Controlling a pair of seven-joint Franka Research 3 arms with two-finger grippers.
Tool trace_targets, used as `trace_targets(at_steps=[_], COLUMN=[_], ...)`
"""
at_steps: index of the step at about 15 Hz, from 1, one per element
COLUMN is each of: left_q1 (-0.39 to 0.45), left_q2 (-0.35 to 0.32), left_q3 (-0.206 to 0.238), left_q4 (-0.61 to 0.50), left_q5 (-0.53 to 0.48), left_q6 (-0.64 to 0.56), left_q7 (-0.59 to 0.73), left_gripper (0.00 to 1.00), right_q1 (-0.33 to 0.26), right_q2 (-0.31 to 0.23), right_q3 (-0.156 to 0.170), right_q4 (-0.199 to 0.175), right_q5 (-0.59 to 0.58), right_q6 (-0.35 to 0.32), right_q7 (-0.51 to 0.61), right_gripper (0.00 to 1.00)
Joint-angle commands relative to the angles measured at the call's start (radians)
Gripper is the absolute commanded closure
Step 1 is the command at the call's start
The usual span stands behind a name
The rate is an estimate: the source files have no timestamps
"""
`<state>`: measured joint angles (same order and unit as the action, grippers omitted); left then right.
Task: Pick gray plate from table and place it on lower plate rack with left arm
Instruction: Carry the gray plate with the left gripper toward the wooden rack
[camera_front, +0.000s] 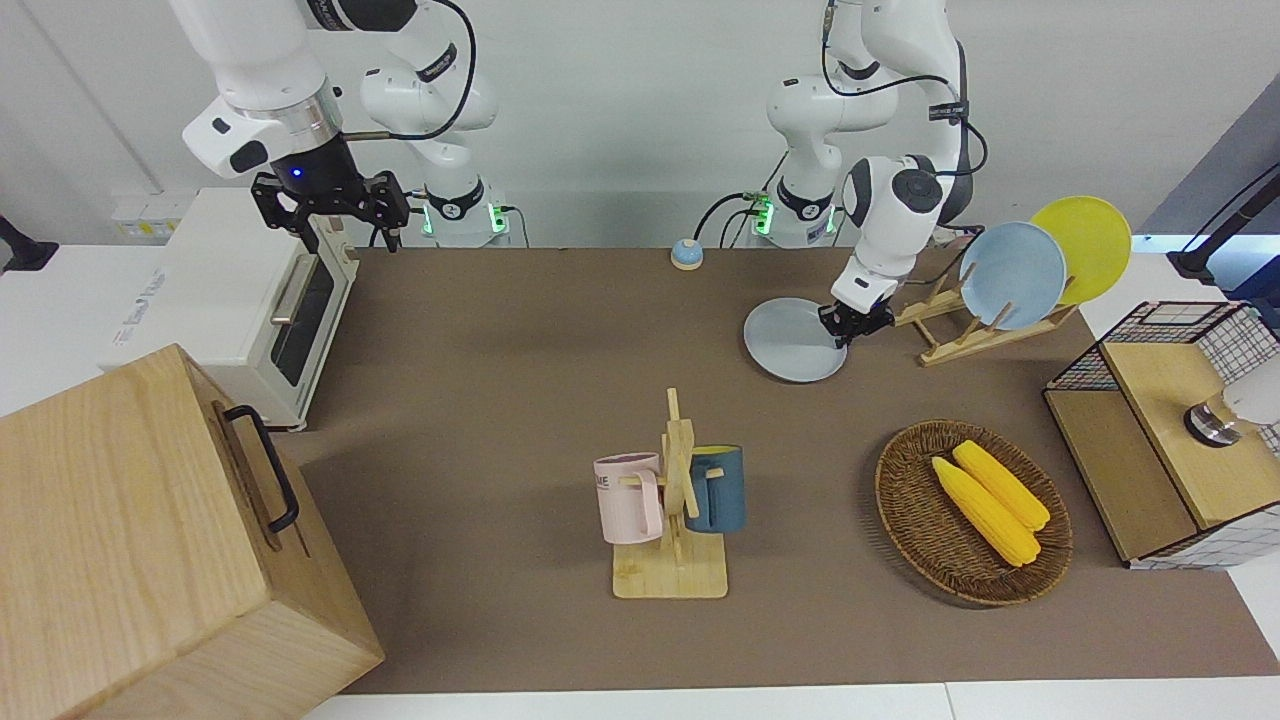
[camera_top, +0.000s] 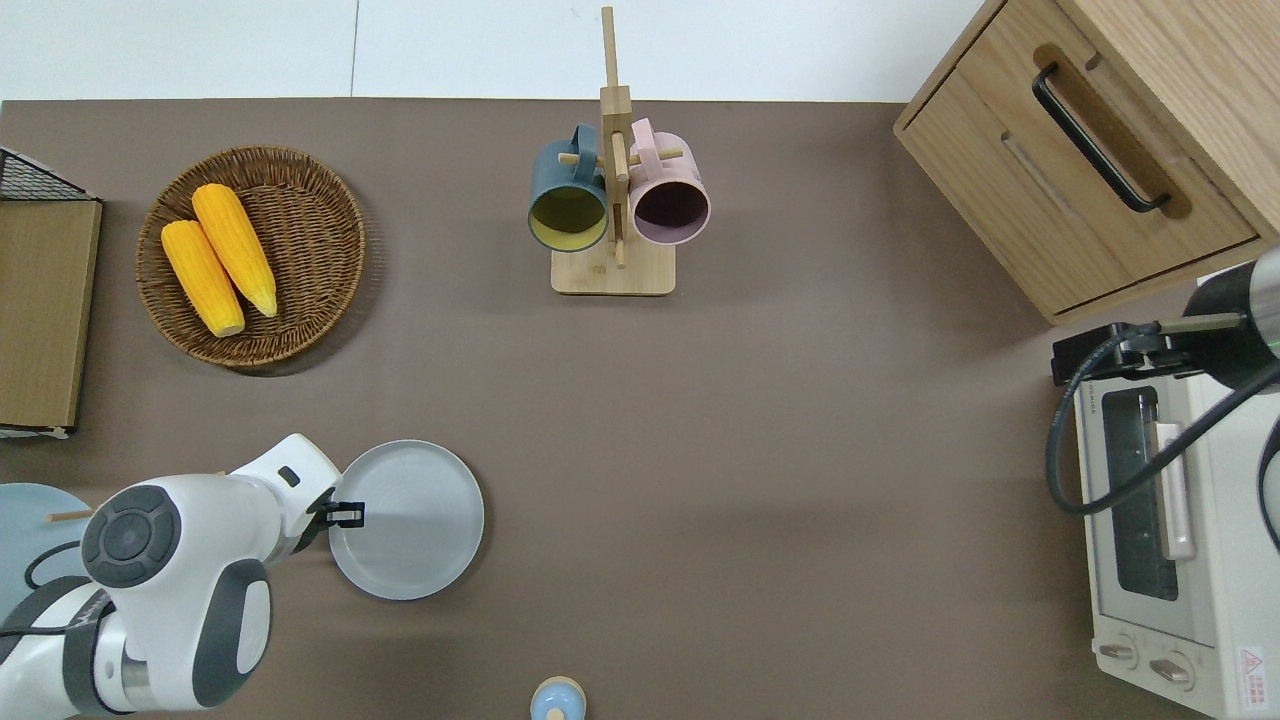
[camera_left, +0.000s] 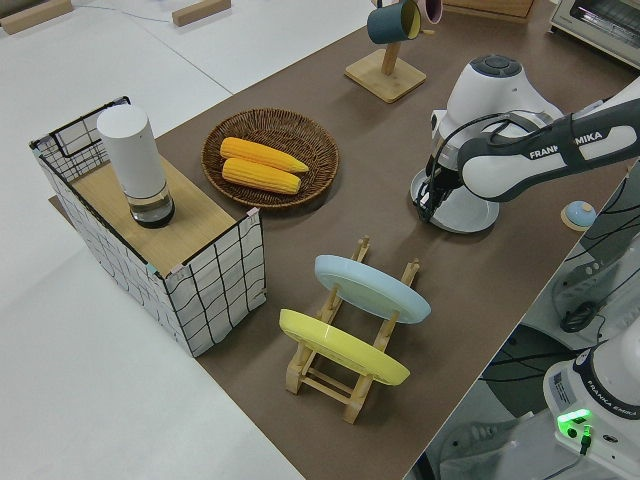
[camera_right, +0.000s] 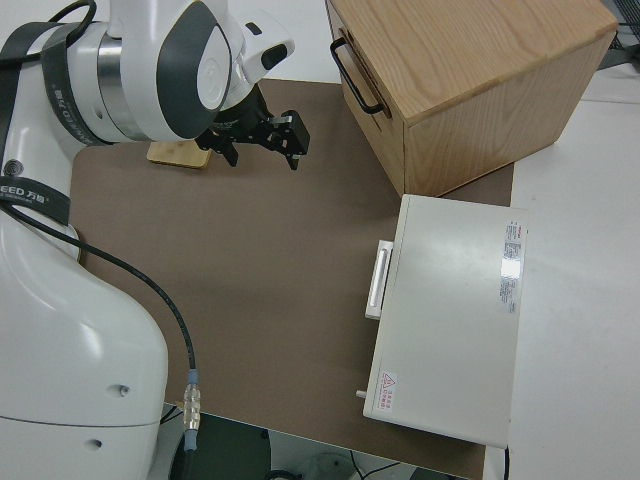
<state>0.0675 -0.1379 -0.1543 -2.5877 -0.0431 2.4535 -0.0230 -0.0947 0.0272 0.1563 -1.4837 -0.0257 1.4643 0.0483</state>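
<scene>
The gray plate (camera_front: 792, 342) is held by its rim a little above the brown table (camera_front: 520, 400), beside the plate rack. My left gripper (camera_front: 850, 325) is shut on the plate's rim on the side toward the rack; it also shows in the overhead view (camera_top: 348, 514) with the plate (camera_top: 412, 522). The light-wood plate rack (camera_front: 945, 335) stands toward the left arm's end of the table and carries a light blue plate (camera_front: 1012, 275) and a yellow plate (camera_front: 1082, 248). Its pegs nearest the gripper (camera_left: 412, 268) are free. My right gripper (camera_front: 330, 210) is parked and open.
A mug stand (camera_front: 672, 500) with a pink and a blue mug stands mid-table. A wicker basket (camera_front: 900, 500) holds two corn cobs. A wire crate (camera_front: 1170, 430), a toaster oven (camera_front: 240, 300), a wooden cabinet (camera_front: 150, 540) and a small blue bell (camera_front: 686, 254) line the edges.
</scene>
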Motion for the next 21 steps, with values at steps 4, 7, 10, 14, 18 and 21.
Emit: trace_targets(at_steps=[4,7,10,14,18,21], left_q1=[0.015,0.014,0.015,0.015,0.014,0.012], left_q2=[-0.104,-0.134,-0.135,-0.134,-0.134,-0.132], left_q3=[0.028,0.058,0.08,0.117,0.114,0.114], left_q4=[0.139,0.291,0.458,0.593,0.627,0.719], left_q5=[0.009,0.006,0.006,0.006,0.035,0.152], left_q6=[-0.313,-0.534,-0.732,-0.881,-0.93,-0.981], left_q7=[-0.003,-0.003,-0.005,-0.002,-0.005,-0.006], left_gripper=[1.0,1.0,1.0,1.0,1.0,1.0], right_q1=[0.007,0.007,0.007,0.007,0.007,0.007], right_q2=[0.0,0.0,0.0,0.0,0.0,0.0], right_q3=[-0.006,-0.006,-0.006,-0.006,-0.006,-0.006], right_q4=[0.006,0.006,0.006,0.006,0.006,0.006], right_q5=[0.003,0.003,0.003,0.003,0.003,0.003], right_q6=[-0.001,-0.001,-0.001,-0.001,-0.002,-0.002], right_q7=[0.004,0.004,0.004,0.004,0.004,0.004], right_gripper=[0.017,0.017,0.017,0.017,0.017,0.017])
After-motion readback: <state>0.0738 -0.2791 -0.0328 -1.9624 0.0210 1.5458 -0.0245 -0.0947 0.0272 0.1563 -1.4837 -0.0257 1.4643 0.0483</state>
